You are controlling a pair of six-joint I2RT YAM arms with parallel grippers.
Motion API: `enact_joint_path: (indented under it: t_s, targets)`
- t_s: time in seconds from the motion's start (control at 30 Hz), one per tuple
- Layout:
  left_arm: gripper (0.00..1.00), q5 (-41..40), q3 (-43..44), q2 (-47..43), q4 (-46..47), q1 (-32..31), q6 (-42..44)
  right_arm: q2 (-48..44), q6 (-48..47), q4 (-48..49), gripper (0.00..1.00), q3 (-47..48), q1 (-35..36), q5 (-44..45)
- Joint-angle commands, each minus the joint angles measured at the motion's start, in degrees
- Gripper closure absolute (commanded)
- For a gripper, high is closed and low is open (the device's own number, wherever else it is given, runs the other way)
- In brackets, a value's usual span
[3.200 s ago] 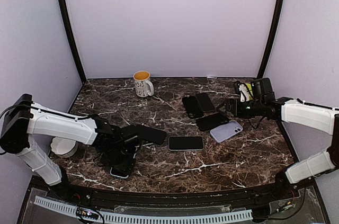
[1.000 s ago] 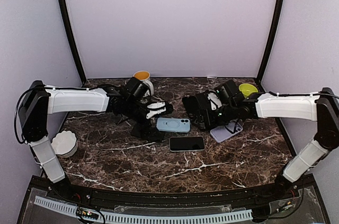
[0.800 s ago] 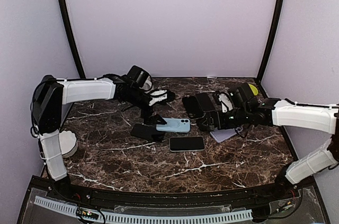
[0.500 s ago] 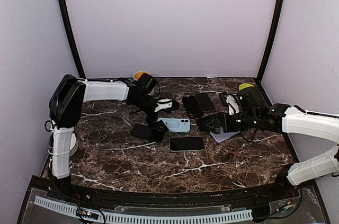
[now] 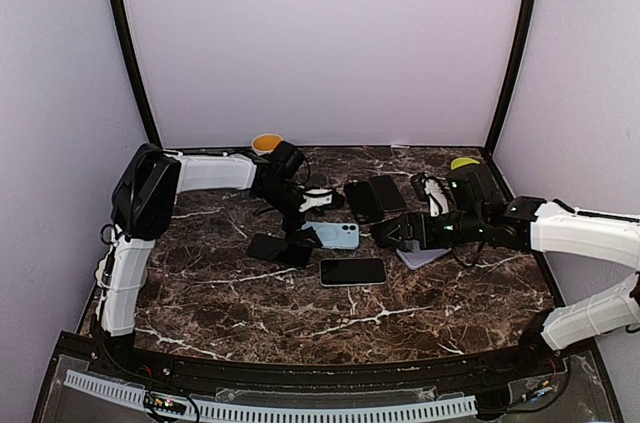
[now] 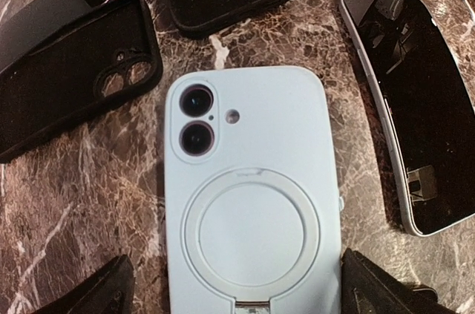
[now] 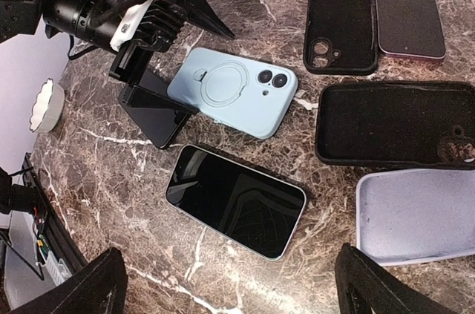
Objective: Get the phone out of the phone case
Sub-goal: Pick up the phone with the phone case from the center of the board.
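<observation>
The phone sits in a light blue phone case (image 5: 335,235) (image 6: 252,203) (image 7: 234,91), which lies back-up on the marble table with its camera lenses and ring stand showing. My left gripper (image 5: 312,205) (image 6: 237,301) hovers over the ring end of the case. It is open, with a dark finger on each side and nothing held. My right gripper (image 5: 397,234) (image 7: 234,293) is also open and holds nothing. It hangs to the right of a bare phone (image 5: 352,271) (image 7: 236,201) (image 6: 415,106) that lies screen-up just in front of the case.
Two empty black cases (image 7: 341,21) (image 7: 393,132), a dark phone (image 7: 408,10), a lavender case (image 7: 415,217) and a black slab (image 5: 280,248) surround the blue case. A mug (image 5: 266,143) and a yellow-green bowl (image 5: 465,163) stand at the back. A white bowl (image 7: 46,106) is at the left.
My left gripper has let go of the blue case and drawn back over its ring end. My right gripper has pulled back to the right. The case lies still.
</observation>
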Motion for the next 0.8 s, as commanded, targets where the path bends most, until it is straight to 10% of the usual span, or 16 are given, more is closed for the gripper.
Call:
enact_joint_path:
  t_s: [0.0, 0.33, 0.77]
  targets:
    - [0.01, -2.92, 3.30, 1.84, -4.17, 0.04, -1.17, 0.29, 0.73, 2.92, 0.01, -1.16, -0.08, -1.23]
    - [0.03, -5.97, 10.25, 6.60, -13.25, -0.29, -3.14, 0.44, 1.18, 3.64, 0.01, -1.77, -0.08, -1.64]
    - [0.43, -2.54, 18.11, 8.43, -18.14, -0.62, -5.74, -0.98, 2.18, 3.44, 0.01, -1.46, -0.07, -1.29]
